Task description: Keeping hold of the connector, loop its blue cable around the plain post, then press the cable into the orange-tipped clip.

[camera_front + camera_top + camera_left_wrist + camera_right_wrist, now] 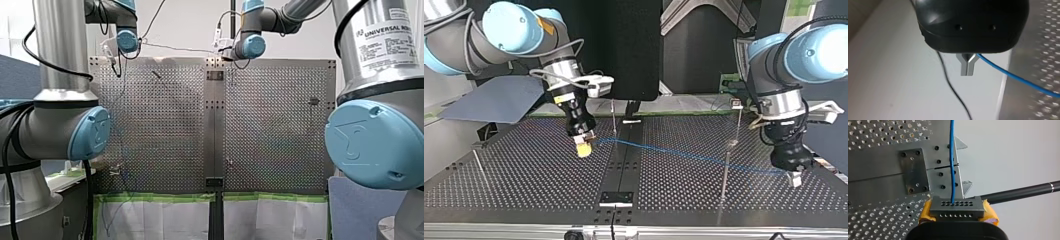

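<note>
While closed, right fingers (990, 213) on connector (957, 209)

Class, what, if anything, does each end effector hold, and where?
My right end effector grips the grey connector by its two ends. My left end effector pinches the blue cable, far from the connector.

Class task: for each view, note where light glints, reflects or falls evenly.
Front view: the perforated metal table carries a rainbow sheen. Top view: the thin blue cable stands bright against that darker table. Left wrist view: a pale highlight sits on the black housing of my left gripper. Right wrist view: the grey multi-hole connector is evenly lit, without glare.
</note>
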Controlling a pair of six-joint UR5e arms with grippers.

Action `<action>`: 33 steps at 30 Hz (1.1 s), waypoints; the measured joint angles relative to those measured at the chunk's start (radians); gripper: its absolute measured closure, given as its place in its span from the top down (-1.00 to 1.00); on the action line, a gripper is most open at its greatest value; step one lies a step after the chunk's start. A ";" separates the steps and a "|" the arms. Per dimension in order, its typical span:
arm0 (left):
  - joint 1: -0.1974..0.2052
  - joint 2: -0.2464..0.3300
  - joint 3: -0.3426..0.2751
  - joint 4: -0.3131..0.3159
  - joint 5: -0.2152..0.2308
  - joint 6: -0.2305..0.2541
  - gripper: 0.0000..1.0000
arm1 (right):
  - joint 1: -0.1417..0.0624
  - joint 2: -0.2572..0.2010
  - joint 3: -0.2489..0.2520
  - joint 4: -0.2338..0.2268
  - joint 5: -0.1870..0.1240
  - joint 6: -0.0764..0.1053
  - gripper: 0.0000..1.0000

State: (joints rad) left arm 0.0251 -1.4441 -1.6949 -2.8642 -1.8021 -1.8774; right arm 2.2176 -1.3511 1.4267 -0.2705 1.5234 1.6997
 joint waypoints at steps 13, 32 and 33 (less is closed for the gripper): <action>0.006 -0.117 0.010 -0.082 0.113 -0.005 -1.00 | -0.013 0.095 -0.052 -0.039 -0.031 -0.005 -1.00; 0.106 -0.247 0.064 -0.066 0.254 -0.022 -1.00 | -0.014 0.143 -0.057 -0.080 -0.038 -0.011 -1.00; 0.109 -0.256 0.064 -0.065 0.266 -0.023 -1.00 | -0.014 0.147 -0.057 -0.081 -0.037 -0.012 -1.00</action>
State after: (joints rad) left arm 0.1338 -1.7000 -1.6305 -2.9297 -1.5359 -1.9007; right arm 2.2035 -1.2046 1.3696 -0.3515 1.4865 1.6875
